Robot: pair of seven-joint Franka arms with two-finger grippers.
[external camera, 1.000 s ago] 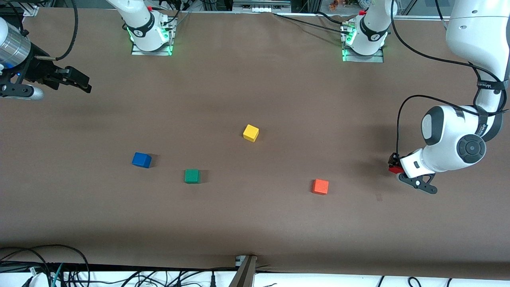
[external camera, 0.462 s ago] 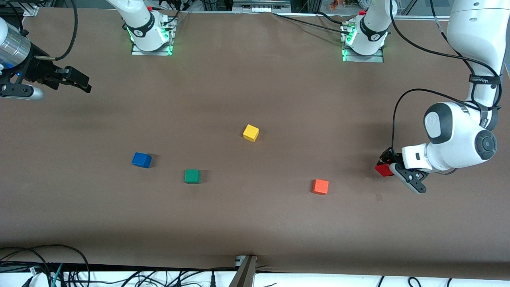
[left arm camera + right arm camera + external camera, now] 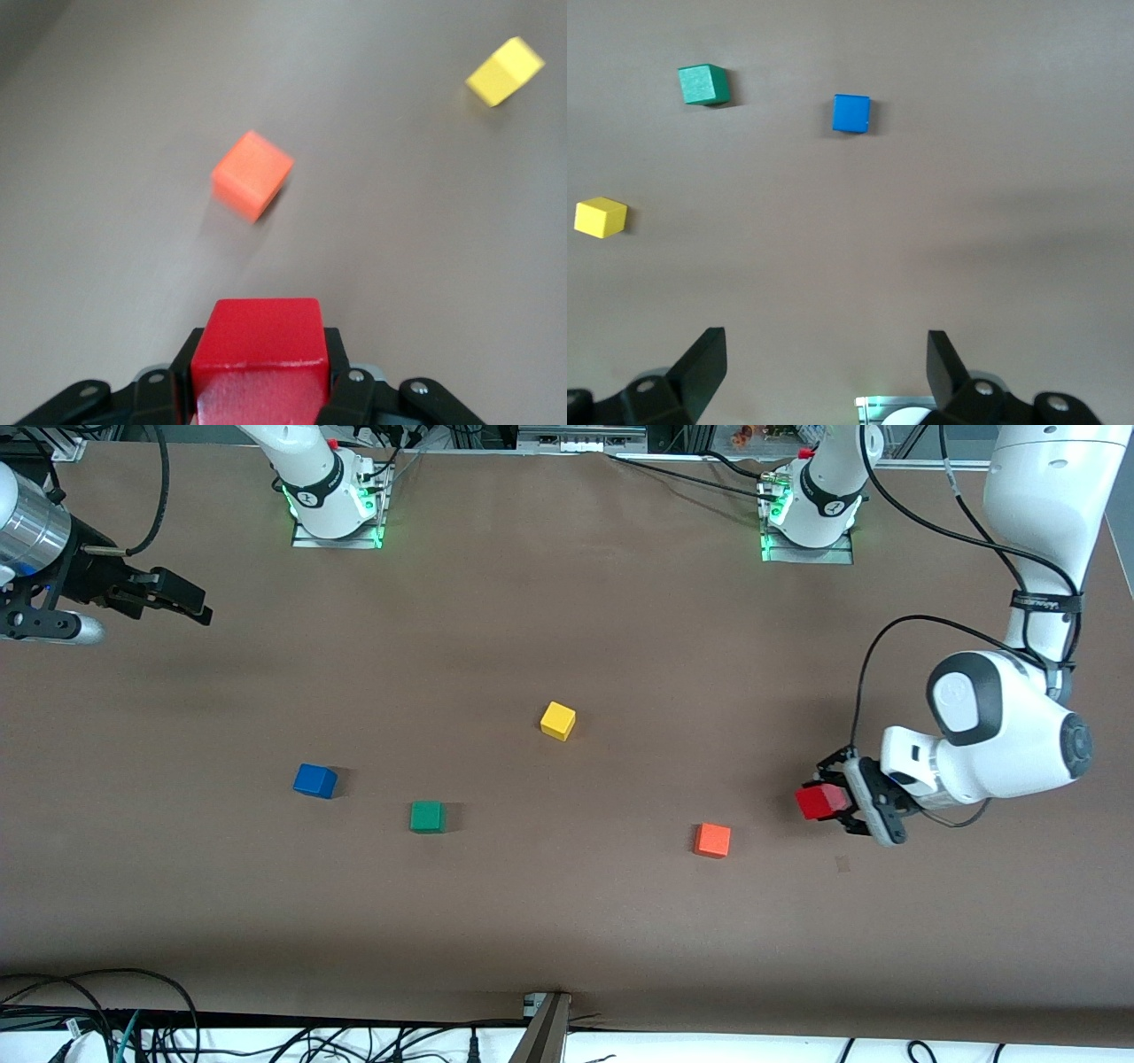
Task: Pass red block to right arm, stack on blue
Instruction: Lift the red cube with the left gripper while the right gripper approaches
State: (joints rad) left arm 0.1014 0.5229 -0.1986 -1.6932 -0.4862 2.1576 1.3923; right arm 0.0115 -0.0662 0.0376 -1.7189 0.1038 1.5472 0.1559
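My left gripper (image 3: 833, 802) is shut on the red block (image 3: 820, 802) and holds it above the table near the left arm's end; the block fills the jaws in the left wrist view (image 3: 261, 341). The blue cube (image 3: 314, 780) sits on the table toward the right arm's end and also shows in the right wrist view (image 3: 851, 113). My right gripper (image 3: 190, 607) is open and empty, up in the air over the right arm's end of the table, its fingertips (image 3: 704, 354) wide apart.
An orange-red cube (image 3: 712, 840) lies near the held block, toward the table's middle. A green cube (image 3: 427, 816) sits beside the blue one. A yellow cube (image 3: 557, 720) lies near the middle. Cables run along the table's front edge.
My left gripper has lifted the red block off the table and carried it toward the orange-red cube, turning as it went. The right gripper has shifted only slightly.
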